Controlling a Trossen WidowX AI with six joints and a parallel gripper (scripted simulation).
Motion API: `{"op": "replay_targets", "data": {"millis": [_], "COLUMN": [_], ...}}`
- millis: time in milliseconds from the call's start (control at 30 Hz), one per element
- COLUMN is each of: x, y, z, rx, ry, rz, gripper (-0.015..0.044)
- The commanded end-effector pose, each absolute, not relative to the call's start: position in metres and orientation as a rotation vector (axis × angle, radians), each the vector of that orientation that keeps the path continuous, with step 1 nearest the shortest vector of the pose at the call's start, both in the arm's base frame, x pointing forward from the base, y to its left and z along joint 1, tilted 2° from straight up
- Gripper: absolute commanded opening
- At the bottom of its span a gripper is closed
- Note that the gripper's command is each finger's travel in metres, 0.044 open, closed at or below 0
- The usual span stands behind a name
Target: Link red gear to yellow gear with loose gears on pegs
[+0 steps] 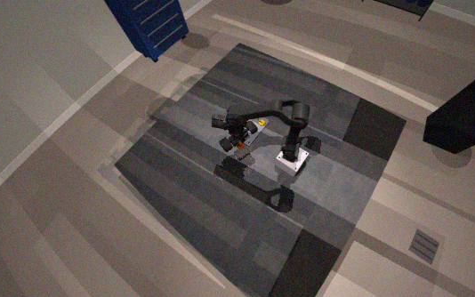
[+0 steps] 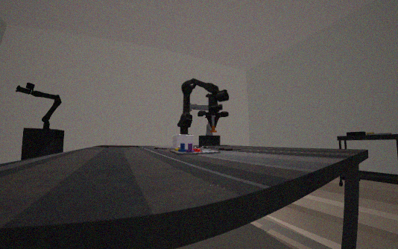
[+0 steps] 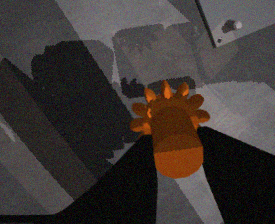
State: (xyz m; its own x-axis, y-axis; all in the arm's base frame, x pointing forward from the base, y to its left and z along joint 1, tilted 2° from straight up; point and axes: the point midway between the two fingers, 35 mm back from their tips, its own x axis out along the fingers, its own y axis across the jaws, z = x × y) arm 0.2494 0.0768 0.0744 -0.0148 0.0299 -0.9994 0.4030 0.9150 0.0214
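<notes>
My gripper [image 1: 240, 142] [image 2: 213, 127] [image 3: 174, 140] is shut on the orange gear [image 1: 241, 146] [image 2: 213, 130] [image 3: 173, 107] by its upright handle and holds it in the air, above the table and beside the board. The grey board [image 1: 251, 139] [image 3: 260, 15] shows partly behind the arm; a short peg [image 3: 238, 24] stands near its corner. The yellow gear [image 1: 260, 122] sits on the board. The red gear [image 2: 197, 150] is small and mostly hidden by the arm in the top view. A blue gear [image 2: 182, 147] and a purple gear [image 2: 190, 147] stand low; their exact places are unclear.
The arm's white base plate [image 1: 292, 165] is on the table to the right of the board in the top view. Shadows of the arm cross the dark table top [image 1: 188, 187]. Another arm [image 2: 53, 108] on a black stand is away from the table.
</notes>
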Motion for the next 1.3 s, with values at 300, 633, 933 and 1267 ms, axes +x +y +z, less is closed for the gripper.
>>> {"op": "replay_targets", "data": {"millis": [300,633,933,1267], "x": [0.244,0.254,0.263,0.272], "y": [0.072,0.057,0.041,0.024], "z": [0.106,0.1,0.093,0.086], "rx": [0.352,0.356,0.362,0.365], "ry": [1.561,1.554,1.556,1.555], "rz": [-0.323,-0.326,-0.329,-0.32], "gripper": [0.0,0.0,0.0,0.0]}}
